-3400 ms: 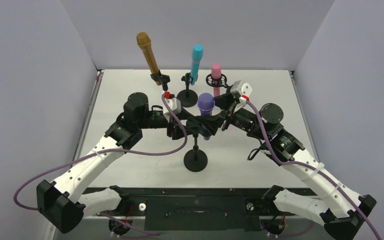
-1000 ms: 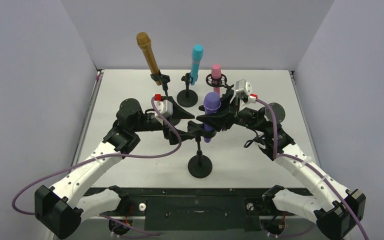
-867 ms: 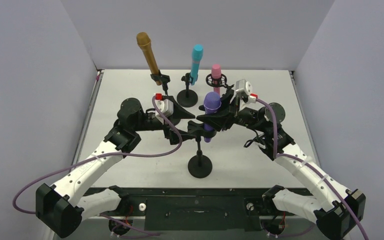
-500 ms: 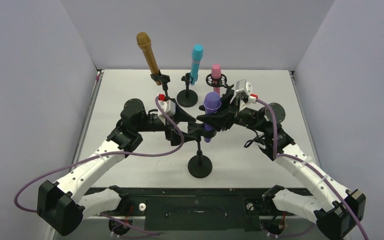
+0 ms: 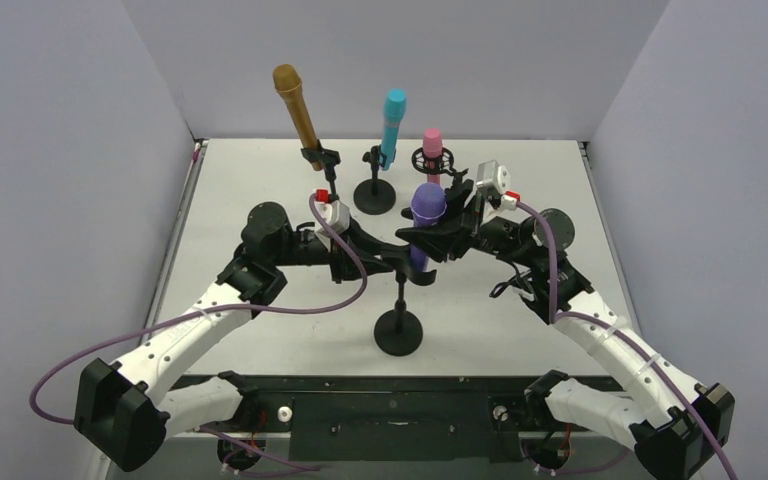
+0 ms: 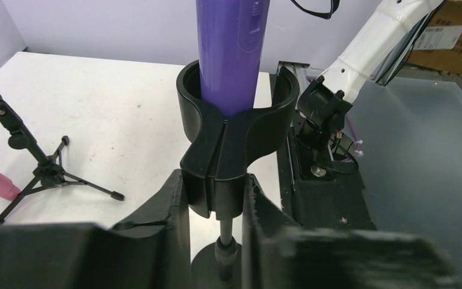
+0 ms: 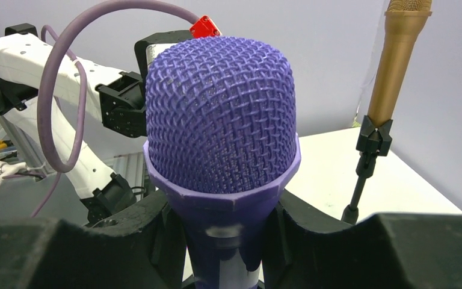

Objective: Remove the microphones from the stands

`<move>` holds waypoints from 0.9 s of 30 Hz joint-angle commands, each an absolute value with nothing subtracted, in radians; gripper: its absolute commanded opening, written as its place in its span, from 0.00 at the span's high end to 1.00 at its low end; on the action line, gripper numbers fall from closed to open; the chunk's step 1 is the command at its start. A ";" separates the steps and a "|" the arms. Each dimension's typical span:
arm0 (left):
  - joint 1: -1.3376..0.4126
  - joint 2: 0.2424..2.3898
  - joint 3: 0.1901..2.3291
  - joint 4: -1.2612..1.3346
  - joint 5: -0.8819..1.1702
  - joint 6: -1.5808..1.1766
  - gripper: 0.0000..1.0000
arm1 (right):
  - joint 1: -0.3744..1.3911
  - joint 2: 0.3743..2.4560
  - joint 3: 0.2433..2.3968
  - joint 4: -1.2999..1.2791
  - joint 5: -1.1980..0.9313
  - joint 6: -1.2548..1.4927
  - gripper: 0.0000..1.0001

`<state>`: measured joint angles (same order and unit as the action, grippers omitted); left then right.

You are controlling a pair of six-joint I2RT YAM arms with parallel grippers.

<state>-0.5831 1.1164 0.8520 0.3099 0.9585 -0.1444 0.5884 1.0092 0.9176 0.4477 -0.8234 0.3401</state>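
Closing since a moment ago, the left gripper (image 6: 215, 197) now pinches the black clip (image 6: 234, 129) of the front stand (image 5: 398, 328). The purple microphone (image 7: 219, 120) sits upright in that clip, between the two grippers. The right gripper (image 7: 219, 238) clamps the microphone's body just below its mesh head.

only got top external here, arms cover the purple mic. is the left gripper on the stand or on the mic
Observer: On the stand. In the left wrist view the left gripper pinches the black clip at its neck, below the cup.
Operator: and the right one
Observer: The right wrist view shows the right gripper shut on the purple microphone, its fingers just under the mesh head.
Operator: mic out of the clip
Observer: Not yet. In the left wrist view its body runs down into the clip's cup.
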 commanded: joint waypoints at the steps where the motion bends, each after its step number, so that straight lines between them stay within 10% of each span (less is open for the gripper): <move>1: -0.590 1.104 0.851 0.399 0.953 -0.169 1.00 | 0.583 0.978 0.916 0.504 -0.812 0.296 1.00; 12: -0.594 1.078 0.929 0.095 0.822 0.019 1.00 | 0.584 1.001 1.079 0.418 -0.741 0.273 1.00; 27: -0.595 0.996 0.952 0.014 0.597 0.052 1.00 | 0.476 1.113 1.613 -0.467 -0.109 0.234 1.00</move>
